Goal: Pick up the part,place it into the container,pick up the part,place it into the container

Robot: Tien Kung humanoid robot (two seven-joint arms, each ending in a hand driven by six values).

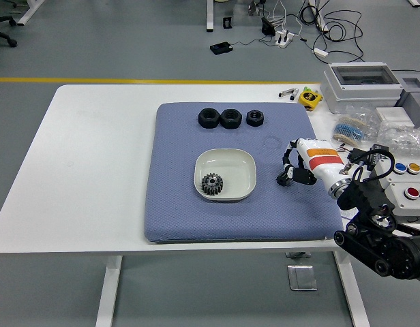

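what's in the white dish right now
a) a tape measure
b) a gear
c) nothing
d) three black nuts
b: a dark gear lies in the dish, while the three nuts sit in a row at the far side of the blue mat.

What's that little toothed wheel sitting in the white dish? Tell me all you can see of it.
The gear is a small, dark, metallic-looking wheel with teeth all round its rim and a hole through its centre. It lies flat in the lower-left part of the shallow white dish, which sits on the blue mat. Nothing but the dish touches it; the right hand is over the mat to the dish's right, well apart from it.
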